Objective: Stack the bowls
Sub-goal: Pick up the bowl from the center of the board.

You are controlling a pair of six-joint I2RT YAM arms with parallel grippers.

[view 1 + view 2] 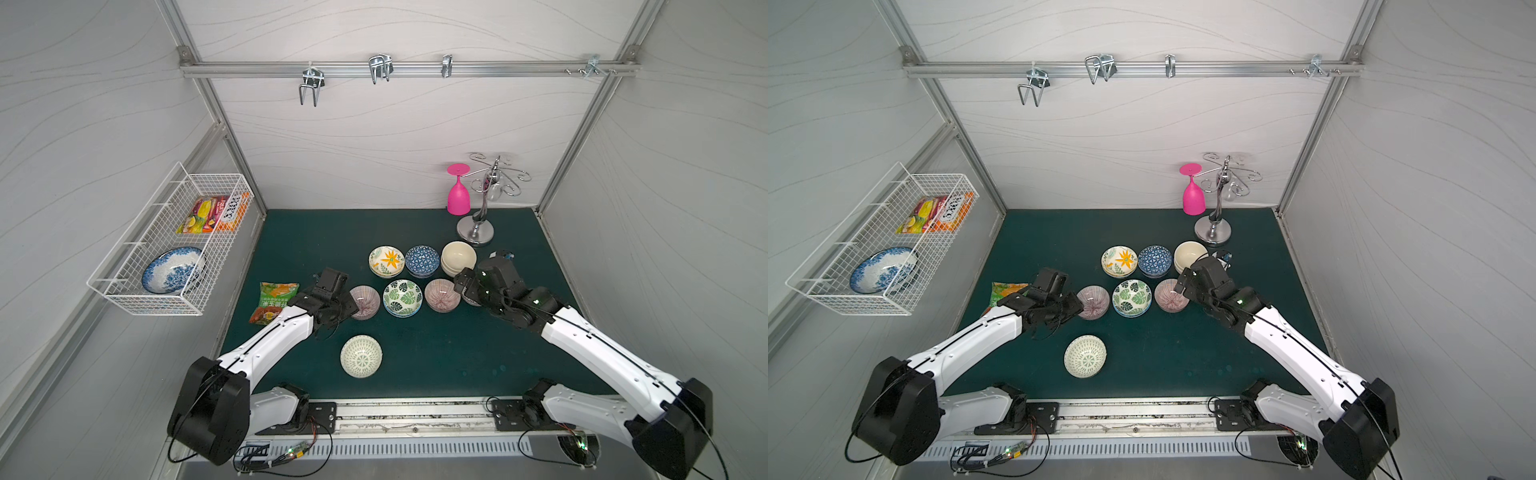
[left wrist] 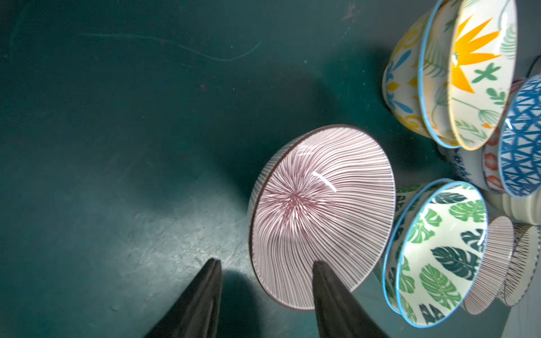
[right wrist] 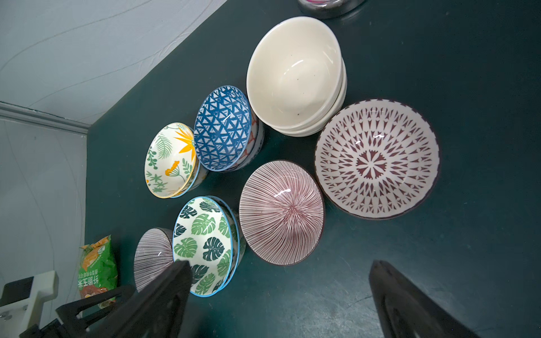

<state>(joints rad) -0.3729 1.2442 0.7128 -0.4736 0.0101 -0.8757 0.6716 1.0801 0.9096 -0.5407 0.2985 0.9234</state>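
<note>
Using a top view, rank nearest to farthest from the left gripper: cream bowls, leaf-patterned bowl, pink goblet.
1. Leaf-patterned bowl, centre of the cluster, closest to the left gripper.
2. Cream bowls, right end of the back row.
3. Pink goblet, upside down by the back wall.

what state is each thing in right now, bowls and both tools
left striped bowl, upright, unstacked
right striped bowl, upright, unstacked
leaf bowl, upright, topping a stack
flower bowl, upright, topping a stack
blue triangle bowl, upright, topping a stack
cream bowl, upright, top of cream stack
maroon bowl, upright, unstacked
lattice bowl, upright, unstacked
pink glass, upside down
left tool, open, jaws astride left striped bowl's rim
right tool, open, empty
</note>
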